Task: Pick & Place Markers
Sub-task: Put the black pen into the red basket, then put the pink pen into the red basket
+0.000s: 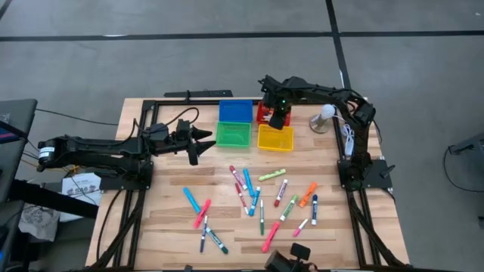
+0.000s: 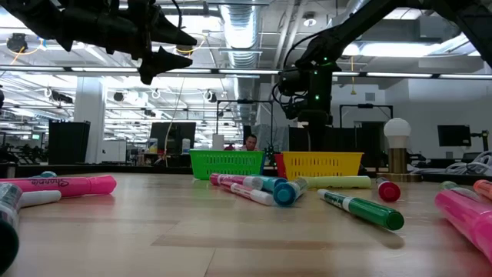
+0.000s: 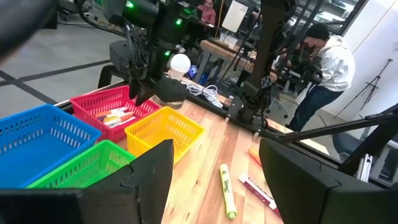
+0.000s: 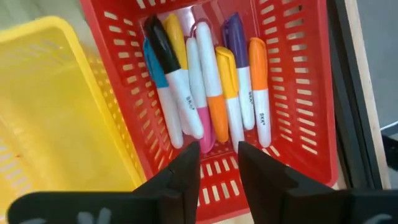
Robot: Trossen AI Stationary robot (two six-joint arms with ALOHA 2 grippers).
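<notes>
Several markers [image 4: 211, 93] with white barrels and coloured caps lie side by side on the floor of the red bin [image 4: 305, 93]. My right gripper [image 4: 219, 158] hangs above that bin [image 1: 262, 113], pointing down, open with a narrow gap and nothing between its fingers. Many more markers [image 1: 257, 200] lie scattered flat on the wooden table's near half. My left gripper [image 1: 203, 141] hovers level and open above the table, left of the green bin [image 1: 233, 134], holding nothing.
The blue bin [image 1: 235, 111], green bin, red bin and yellow bin [image 1: 274, 137] stand in a square block at the table's far middle. A small lamp with a round white bulb [image 1: 325, 115] stands to their right. People show in the room beyond the table.
</notes>
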